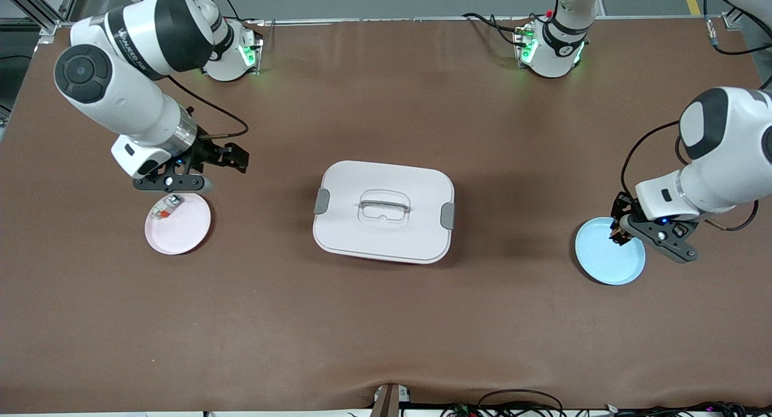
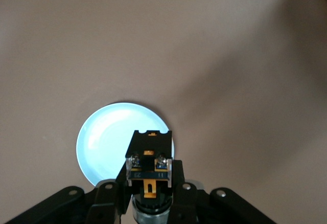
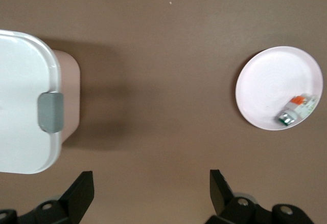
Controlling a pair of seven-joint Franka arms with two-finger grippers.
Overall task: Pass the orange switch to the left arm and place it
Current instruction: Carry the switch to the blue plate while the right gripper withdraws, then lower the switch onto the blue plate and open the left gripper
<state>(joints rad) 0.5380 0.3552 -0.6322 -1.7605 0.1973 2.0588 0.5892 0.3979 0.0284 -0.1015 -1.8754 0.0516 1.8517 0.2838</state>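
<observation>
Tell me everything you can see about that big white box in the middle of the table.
The box is a large white rounded-rectangular container that looks like plastic. Its lid is on, with a recessed handle in the middle and a grey latch on each of two sides. It sits flat on the brown table, about midway between the pink plate and the blue plate. Neither arm touches it, and nothing rests on it.

Brown table [image 1: 386, 332], perhaps cloth-covered.
</observation>
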